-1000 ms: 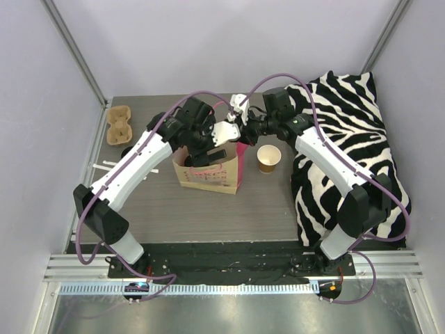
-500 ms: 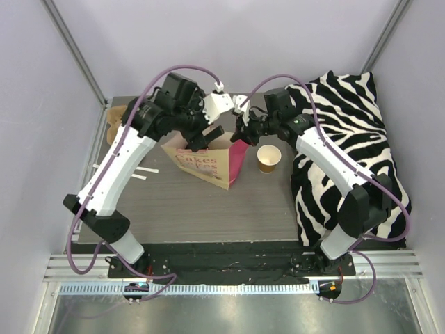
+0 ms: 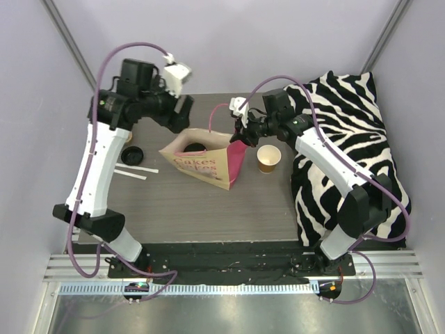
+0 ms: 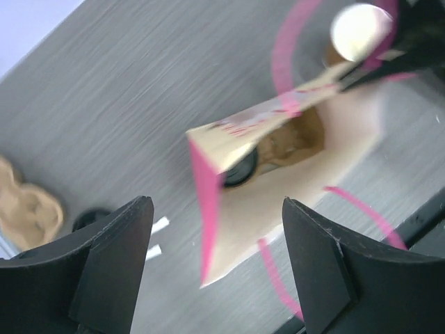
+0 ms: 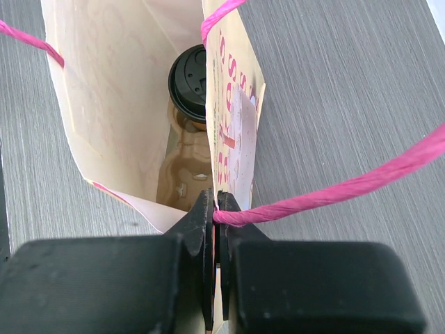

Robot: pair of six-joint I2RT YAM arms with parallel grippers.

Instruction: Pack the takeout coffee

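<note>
A tan paper bag (image 3: 203, 164) with pink sides and pink cord handles stands upright on the table, mouth open. Inside it a coffee cup with a black lid (image 5: 191, 82) sits in a cardboard carrier (image 5: 182, 174). My right gripper (image 5: 217, 209) is shut on the bag's rim where the pink handle (image 5: 334, 189) joins; it also shows in the top view (image 3: 240, 132). My left gripper (image 3: 184, 117) is open and empty, raised above and behind the bag (image 4: 292, 174). An open, lidless coffee cup (image 3: 269, 158) stands right of the bag.
A loose black lid (image 3: 132, 154) and white sticks (image 3: 132, 172) lie left of the bag. A second cardboard carrier (image 4: 24, 209) sits at the far left. A zebra-striped cloth (image 3: 351, 139) covers the right side.
My left gripper has come up away from the bag and swung back-left, open. The bag still stands upright with its mouth wider. The right gripper has kept its grip.
</note>
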